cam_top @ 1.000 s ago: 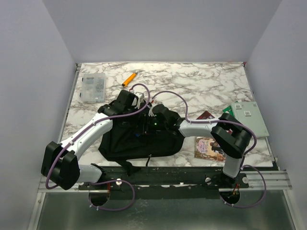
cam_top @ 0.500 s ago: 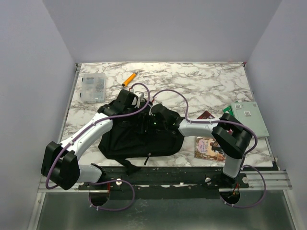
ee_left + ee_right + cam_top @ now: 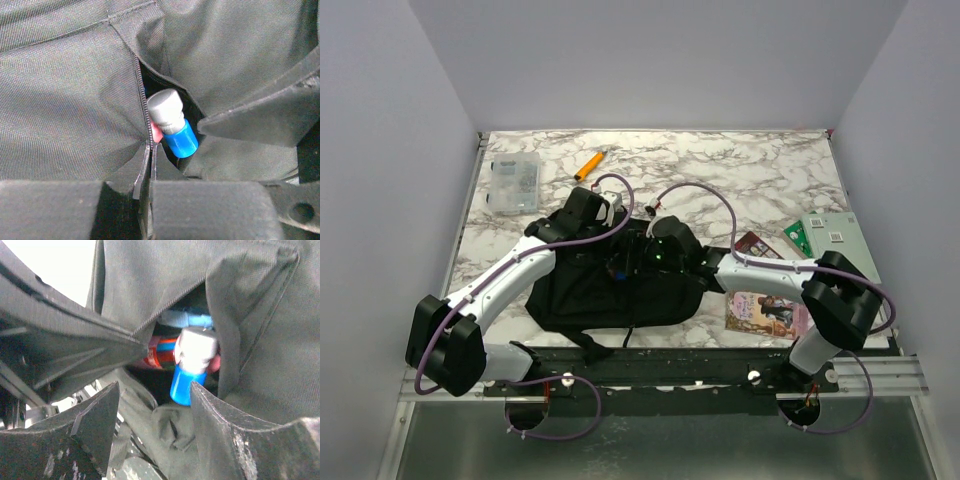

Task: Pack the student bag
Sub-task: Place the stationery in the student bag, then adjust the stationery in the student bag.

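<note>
The student bag (image 3: 590, 300), black fabric, lies near the table's front edge between the two arms. My left gripper (image 3: 150, 155) is shut on the bag's zipper edge (image 3: 142, 95), holding the opening apart. A blue tube with a grey cap (image 3: 172, 125) pokes out of that opening. In the right wrist view the same blue tube (image 3: 192, 365) sits in the opening beside a red item (image 3: 160, 355). My right gripper (image 3: 154, 384) is open just in front of the tube, with nothing between its fingers.
A clear plastic box (image 3: 513, 183) and an orange marker (image 3: 588, 165) lie at the back left. To the right of the bag are a picture book (image 3: 760, 310), a dark red book (image 3: 752, 243) and a green and grey board (image 3: 835, 245).
My right gripper has opened and let go of the blue tube, which stays in the bag's opening. The right arm's elbow swung out to the right. The left arm has not moved.
</note>
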Controlling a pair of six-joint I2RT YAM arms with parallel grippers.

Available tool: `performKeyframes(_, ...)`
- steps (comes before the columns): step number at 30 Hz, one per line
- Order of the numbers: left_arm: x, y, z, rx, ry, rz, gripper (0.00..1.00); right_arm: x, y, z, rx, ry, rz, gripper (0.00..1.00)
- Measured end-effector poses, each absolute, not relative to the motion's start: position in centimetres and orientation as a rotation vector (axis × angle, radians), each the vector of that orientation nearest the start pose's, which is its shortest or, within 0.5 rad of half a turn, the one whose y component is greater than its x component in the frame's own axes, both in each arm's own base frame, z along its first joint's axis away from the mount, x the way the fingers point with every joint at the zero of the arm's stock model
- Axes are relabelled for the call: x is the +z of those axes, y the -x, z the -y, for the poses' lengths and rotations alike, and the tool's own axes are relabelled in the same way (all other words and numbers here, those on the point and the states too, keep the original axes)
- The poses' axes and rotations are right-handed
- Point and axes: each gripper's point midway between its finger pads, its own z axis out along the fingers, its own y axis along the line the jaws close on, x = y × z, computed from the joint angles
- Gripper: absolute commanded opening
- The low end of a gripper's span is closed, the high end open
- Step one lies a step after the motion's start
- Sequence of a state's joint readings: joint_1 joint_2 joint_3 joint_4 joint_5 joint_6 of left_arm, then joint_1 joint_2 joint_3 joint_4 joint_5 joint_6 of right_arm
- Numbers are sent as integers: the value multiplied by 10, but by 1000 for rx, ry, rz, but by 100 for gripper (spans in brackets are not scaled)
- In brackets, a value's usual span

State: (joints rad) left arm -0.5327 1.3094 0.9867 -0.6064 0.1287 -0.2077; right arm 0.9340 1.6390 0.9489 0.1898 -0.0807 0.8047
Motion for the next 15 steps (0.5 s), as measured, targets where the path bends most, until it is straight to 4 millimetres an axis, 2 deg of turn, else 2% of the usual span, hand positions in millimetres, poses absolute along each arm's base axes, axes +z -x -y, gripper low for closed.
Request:
performKeyframes(3,126,-258,189,-463,-467,-2508,0,123,-232,-398,1099,191,-2278,64)
performKeyframes(8,125,-258,189,-465,-469,-2509,0,104,-216,-385,1086,145,-2337,62)
performKeyframes(12,124,-256,191,-468,-477,-2508,0,87,-214,-373,1034,83,-2369,42)
performKeyframes(15,124,-255,192,-471,-482,-2508,0,85,-218,-370,1009,49,-2364,31)
